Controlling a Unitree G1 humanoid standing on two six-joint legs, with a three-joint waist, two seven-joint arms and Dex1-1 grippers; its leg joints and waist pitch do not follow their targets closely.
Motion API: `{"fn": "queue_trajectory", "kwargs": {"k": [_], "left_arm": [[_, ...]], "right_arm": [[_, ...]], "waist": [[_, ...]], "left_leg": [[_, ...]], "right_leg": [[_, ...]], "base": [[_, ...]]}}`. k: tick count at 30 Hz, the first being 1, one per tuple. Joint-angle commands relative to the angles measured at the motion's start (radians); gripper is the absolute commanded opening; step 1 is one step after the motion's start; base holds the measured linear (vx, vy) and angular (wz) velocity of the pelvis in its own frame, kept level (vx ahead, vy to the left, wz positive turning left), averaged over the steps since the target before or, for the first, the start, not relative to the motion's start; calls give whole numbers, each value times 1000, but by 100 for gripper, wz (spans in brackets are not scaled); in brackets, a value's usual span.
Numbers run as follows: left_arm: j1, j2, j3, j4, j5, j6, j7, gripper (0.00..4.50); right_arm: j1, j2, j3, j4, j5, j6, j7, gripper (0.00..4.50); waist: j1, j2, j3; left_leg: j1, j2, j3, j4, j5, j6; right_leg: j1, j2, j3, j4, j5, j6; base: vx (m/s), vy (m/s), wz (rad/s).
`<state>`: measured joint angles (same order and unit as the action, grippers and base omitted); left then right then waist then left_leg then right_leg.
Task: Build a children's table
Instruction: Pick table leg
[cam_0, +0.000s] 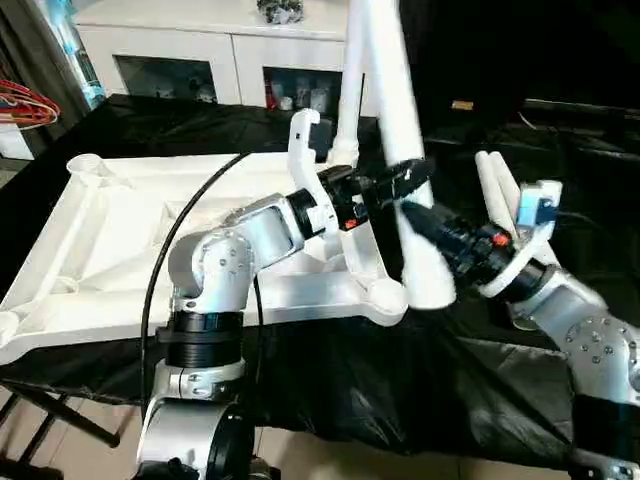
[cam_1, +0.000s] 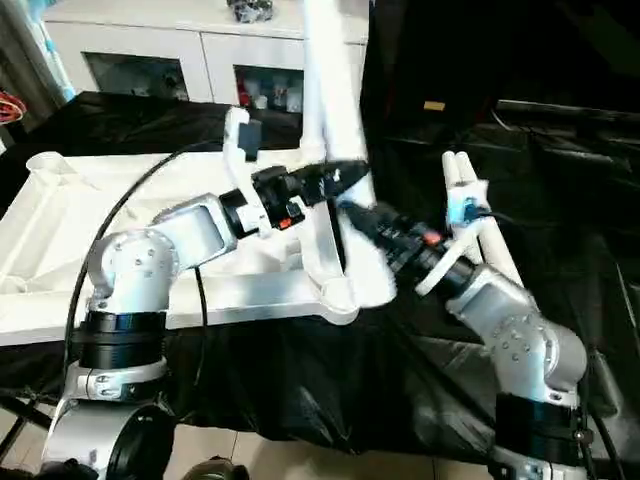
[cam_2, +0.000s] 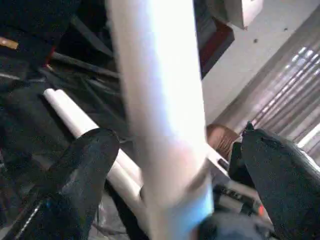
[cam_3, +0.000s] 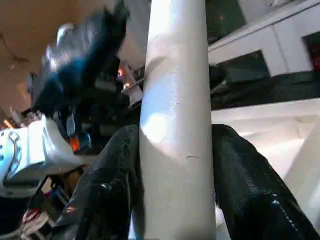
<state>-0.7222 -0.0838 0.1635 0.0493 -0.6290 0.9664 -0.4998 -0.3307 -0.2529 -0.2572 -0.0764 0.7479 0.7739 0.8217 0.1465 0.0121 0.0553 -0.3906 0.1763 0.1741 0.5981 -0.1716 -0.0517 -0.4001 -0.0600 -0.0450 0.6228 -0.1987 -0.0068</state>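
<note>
The white table top (cam_0: 90, 230) lies upside down on a black cloth, rim and corner sockets facing up. A long white leg (cam_0: 395, 110) stands nearly upright, its lower end beside the near right corner socket (cam_0: 385, 297). My right gripper (cam_0: 418, 220) is shut on this leg low down; in the right wrist view both black fingers (cam_3: 110, 190) press against the leg (cam_3: 175, 115). Just above it, my left gripper (cam_0: 408, 178) is open and straddles the same leg (cam_2: 160, 100), with gaps on both sides. A second leg (cam_0: 348, 100) rises behind it.
Two more white legs (cam_0: 495, 180) lie side by side on the black cloth to the right, behind my right wrist. A white cabinet with glass doors (cam_0: 200, 50) stands at the back. A red wire object (cam_0: 20, 103) sits at far left.
</note>
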Motion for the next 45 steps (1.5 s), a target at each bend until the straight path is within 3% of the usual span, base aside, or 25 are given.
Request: {"fn": "queue_trajectory", "kwargs": {"k": [1,3,4,9,10,13,17,27,34,35,37,40,42,45], "left_arm": [[-19,-1,4,-12,-4,11,22,450],[-20,0,0,-6,6,12,44,450],[-22,-2,-2,4,21,13,72,450],[-29,-19,15,28,41,10,147,403],[-36,-31,33,48,59,-3,195,388],[-42,-36,45,62,72,-28,234,362],[-70,-49,93,97,92,-85,349,332],[-90,-58,132,123,114,-141,455,246],[-81,-57,110,112,101,-148,456,210],[-80,-53,101,112,101,-149,444,202],[-74,-29,67,107,93,-152,374,200],[-59,26,2,78,68,-144,224,197],[-53,51,-18,69,58,-140,171,194],[-45,87,-47,53,40,-129,98,191]], "right_arm": [[3,-13,20,-26,-11,-14,9,185],[2,-15,41,-35,-32,-27,-4,185],[-6,-14,89,-56,-88,-49,-40,185],[-23,2,148,-86,-152,-76,-97,185],[-40,-1,194,-101,-217,-97,-138,185],[-61,7,219,-113,-241,-93,-179,185],[-103,33,284,-136,-326,-101,-273,185],[-122,68,319,-131,-365,-108,-344,185],[-132,68,324,-123,-381,-108,-359,185],[-134,66,323,-120,-382,-107,-360,185],[-140,59,288,-106,-330,-75,-328,255],[-144,-7,255,-72,-277,-34,-239,260],[-139,-40,254,-64,-256,-19,-188,288],[-133,-81,251,-54,-221,11,-119,310]], "waist": [[4,-17,-67],[3,-17,-68],[3,-15,-68],[0,-15,-67],[-1,-14,-67],[-2,-13,-68],[-5,-13,-68],[-3,-10,-75],[-5,-8,-74],[-5,-8,-74],[-4,-10,-74],[-1,-9,-75],[-1,-8,-74],[1,-11,-77]], "left_leg": [[13,44,-18,-63,-123,44],[12,44,-18,-63,-117,42],[12,46,-18,-63,-116,37],[13,44,-19,-65,-122,28],[13,44,-20,-65,-120,23],[15,43,-20,-65,-122,19],[14,42,-21,-66,-125,10],[15,44,-21,-61,-70,27],[16,45,-21,-61,-85,26],[16,45,-21,-61,-87,24],[17,43,-19,-61,-96,27],[18,46,-20,-62,-93,28],[18,46,-19,-60,-88,29],[16,44,-18,-56,-61,43]], "right_leg": [[49,-79,38,-89,-206,-162],[50,-80,39,-88,-199,-158],[48,-81,39,-87,-195,-154],[50,-80,40,-88,-196,-144],[49,-78,40,-87,-191,-140],[49,-78,41,-87,-179,-136],[51,-76,41,-84,-164,-133],[54,-76,40,-68,-8,-170],[55,-77,41,-69,-26,-172],[55,-77,41,-70,-28,-171],[55,-78,41,-71,-45,-168],[55,-76,41,-69,-49,-163],[54,-76,42,-68,-32,-166],[58,-79,41,-61,9,-190]], "base": [[0,0,0],[0,0,0],[0,0,0],[0,0,0],[0,0,0],[0,0,0],[0,0,0],[0,0,0],[0,0,0],[0,0,0],[0,0,0],[0,0,0],[0,0,0],[0,0,0]]}}
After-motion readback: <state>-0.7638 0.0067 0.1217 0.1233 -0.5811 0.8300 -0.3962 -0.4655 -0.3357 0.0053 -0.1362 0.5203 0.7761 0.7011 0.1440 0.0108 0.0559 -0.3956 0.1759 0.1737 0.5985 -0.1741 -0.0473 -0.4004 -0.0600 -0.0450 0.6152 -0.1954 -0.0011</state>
